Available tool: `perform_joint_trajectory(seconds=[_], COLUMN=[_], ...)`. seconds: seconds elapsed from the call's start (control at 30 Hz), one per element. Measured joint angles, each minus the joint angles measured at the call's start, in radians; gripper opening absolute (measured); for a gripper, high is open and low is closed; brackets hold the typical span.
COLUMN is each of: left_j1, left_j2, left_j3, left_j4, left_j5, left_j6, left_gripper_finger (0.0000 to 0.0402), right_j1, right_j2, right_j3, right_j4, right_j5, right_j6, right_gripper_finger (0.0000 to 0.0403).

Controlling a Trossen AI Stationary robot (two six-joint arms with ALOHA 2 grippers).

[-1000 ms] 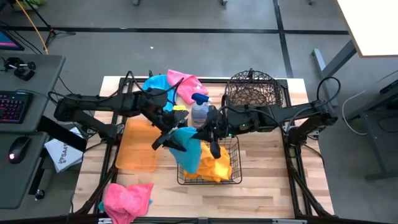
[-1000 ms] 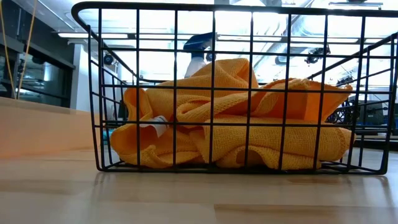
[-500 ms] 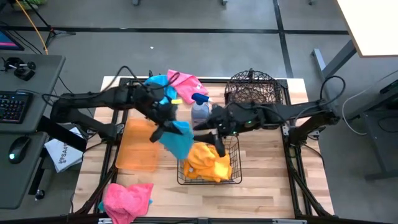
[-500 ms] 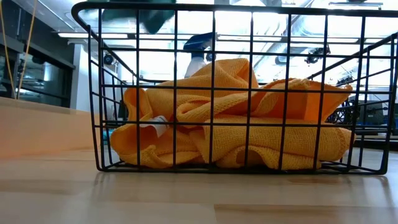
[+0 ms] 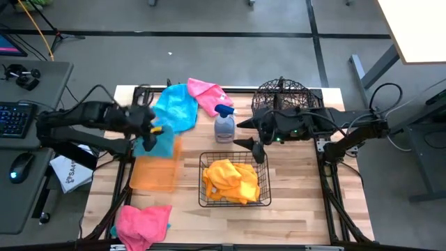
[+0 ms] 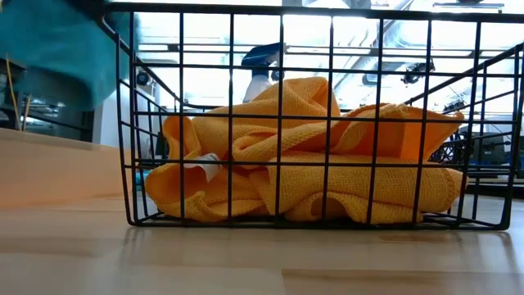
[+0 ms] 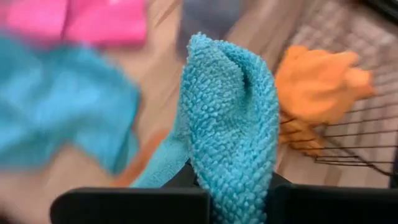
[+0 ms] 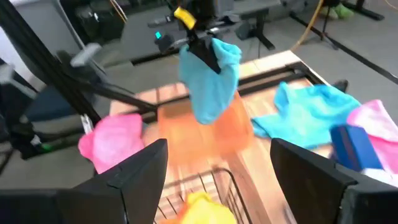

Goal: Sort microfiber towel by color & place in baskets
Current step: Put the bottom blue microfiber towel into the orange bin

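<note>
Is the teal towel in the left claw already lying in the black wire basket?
No, the left claw holds the teal towel above the orange tray; the black wire basket holds only orange towels.

Both arms are dark, almost black, built of slim jointed segments with black cables looping off them near their bases. The left gripper carries a small yellow marking by its wrist, seen again in the right wrist view. The right gripper ends in two matte black fingers with tapering tips, and small lit spots show on its wrist.
</note>
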Motion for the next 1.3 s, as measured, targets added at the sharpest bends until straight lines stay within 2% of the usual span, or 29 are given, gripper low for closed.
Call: perform_joint_trajectory(seconds=[0.1, 0.2, 0.3, 0.47, 0.57, 0.7, 0.83, 0.93, 1.1, 1.3], left_j1=[-0.05, -0.073, -0.073, -0.073, -0.073, -0.079, -0.099, -0.104, -0.1, -0.083], left_j2=[-0.056, -0.06, -0.027, 0.08, 0.149, 0.23, 0.285, 0.317, 0.377, 0.429], left_j3=[-0.124, -0.214, -0.266, -0.293, -0.31, -0.316, -0.316, -0.315, -0.252, -0.174], left_j4=[-0.028, -0.067, -0.076, -0.102, -0.107, -0.06, -0.013, -0.019, -0.017, -0.028], left_j5=[-0.02, 0.002, 0.042, 0.167, 0.238, 0.32, 0.36, 0.35, 0.219, 0.06], left_j6=[-0.147, -0.189, -0.115, 0.067, 0.112, 0.177, 0.261, 0.324, 0.443, 0.586], left_gripper_finger=[0.0001, 0.0001, 0.0, 0.0, 0.0004, 0.0031, 0.0083, 0.0131, 0.0202, 0.0243], right_j1=[0.0, 0.0, -0.002, -0.002, -0.002, -0.002, -0.002, -0.002, -0.002, -0.002], right_j2=[0.002, 0.003, 0.003, 0.003, 0.003, 0.003, 0.003, 0.003, 0.003, 0.003], right_j3=[0.0, 0.0, 0.0, 0.0, 0.0, 0.0, 0.0, -0.001, -0.001, -0.001], right_j4=[-0.042, -0.061, -0.068, -0.072, -0.087, -0.09, -0.09, -0.09, -0.093, -0.096], right_j5=[0.001, 0.002, 0.002, 0.002, 0.001, 0.001, 0.001, 0.0, 0.0, 0.0], right_j6=[0.002, 0.001, 0.0, -0.004, 0.0, 0.0, 0.0, 0.0, 0.001, 0.001], right_gripper_finger=[0.0279, 0.0279, 0.028, 0.028, 0.028, 0.028, 0.028, 0.028, 0.028, 0.028])
